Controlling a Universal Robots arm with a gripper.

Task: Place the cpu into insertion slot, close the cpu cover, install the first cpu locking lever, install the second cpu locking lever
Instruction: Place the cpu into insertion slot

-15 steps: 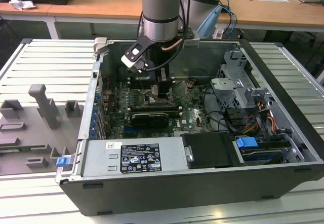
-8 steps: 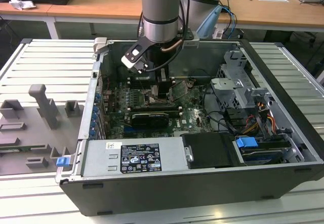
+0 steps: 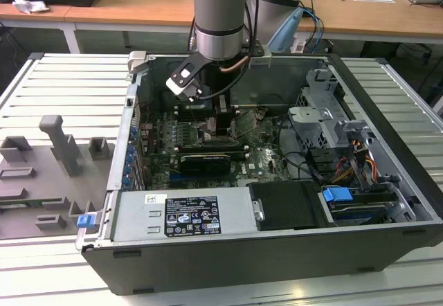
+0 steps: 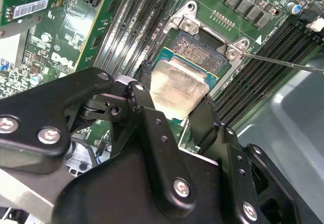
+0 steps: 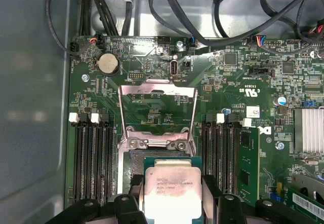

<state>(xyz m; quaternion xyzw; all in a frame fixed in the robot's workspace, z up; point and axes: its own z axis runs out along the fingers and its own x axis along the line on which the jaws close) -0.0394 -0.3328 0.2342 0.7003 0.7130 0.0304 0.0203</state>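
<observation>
An open computer case [image 3: 277, 257] lies on a slatted table [image 3: 69, 77], power supply [image 3: 183, 216] nearest the camera, a black card [image 3: 204, 162] behind it; a grey fixture [image 3: 55, 160] sits at the exterior view's left.

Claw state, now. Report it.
Claw: closed on the flat square chip with the silvery metal top, holding it over the dark square socket; the thin silvery metal cover frame stands raised open.

The pale slatted counter [image 3: 69, 84] bears an open computer case [image 3: 228, 261] into which the gripper [image 3: 223, 126] reaches, and a grey moulded tray [image 3: 41, 188] to the exterior view's left of the gripper, beside the case.
</observation>
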